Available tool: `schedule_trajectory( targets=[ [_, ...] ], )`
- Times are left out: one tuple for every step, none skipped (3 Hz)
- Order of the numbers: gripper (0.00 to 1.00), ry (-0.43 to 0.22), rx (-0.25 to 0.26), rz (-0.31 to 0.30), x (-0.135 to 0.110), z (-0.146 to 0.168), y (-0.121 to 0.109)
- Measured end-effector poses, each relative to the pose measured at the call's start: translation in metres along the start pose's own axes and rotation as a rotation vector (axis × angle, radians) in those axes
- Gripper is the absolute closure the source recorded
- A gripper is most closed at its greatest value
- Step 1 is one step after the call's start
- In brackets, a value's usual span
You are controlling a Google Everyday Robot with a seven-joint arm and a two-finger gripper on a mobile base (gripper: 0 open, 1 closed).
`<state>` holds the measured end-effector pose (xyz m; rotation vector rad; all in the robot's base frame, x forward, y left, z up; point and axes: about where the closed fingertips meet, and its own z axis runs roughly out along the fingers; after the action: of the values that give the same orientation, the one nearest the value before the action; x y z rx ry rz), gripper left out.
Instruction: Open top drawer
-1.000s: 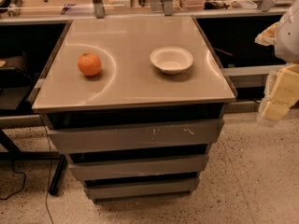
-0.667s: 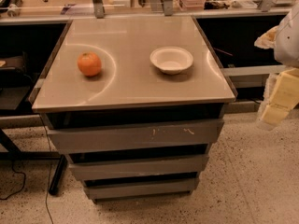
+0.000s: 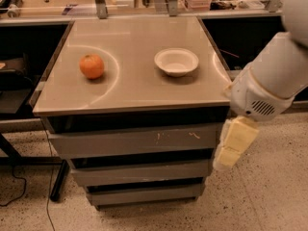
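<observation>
The top drawer point(image 3: 120, 142), the widest of three grey fronts and marked by pale scratches point(image 3: 192, 135) right of centre, sits fully closed directly under the tabletop point(image 3: 130, 88), with a dark gap along its upper edge. The gripper point(image 3: 233, 143) hangs just beside the drawer's right end, level with its front. It is fully open, and nothing is seen in its hold. Below the top drawer sit two narrower fronts point(image 3: 139, 171). Above it, on the tabletop, rest an orange point(image 3: 91, 66) to the left and a white bowl point(image 3: 176, 61) to the right. With no handle to grab, the best approach is probably to swing in front of the drawer, catch its upper lip near the middle and pull straight out.
</observation>
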<state>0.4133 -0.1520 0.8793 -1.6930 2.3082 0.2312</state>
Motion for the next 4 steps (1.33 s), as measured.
schedule_trajectory(
  targets=[
    [0.00,-0.024,-0.057,0.027,-0.003,0.054,0.000],
    [0.00,-0.049,-0.096,0.041,-0.007,0.104,-0.010],
    [0.00,-0.049,-0.095,0.039,-0.008,0.104,-0.010],
    [0.00,-0.067,-0.084,0.066,-0.009,0.125,-0.016]
  ],
)
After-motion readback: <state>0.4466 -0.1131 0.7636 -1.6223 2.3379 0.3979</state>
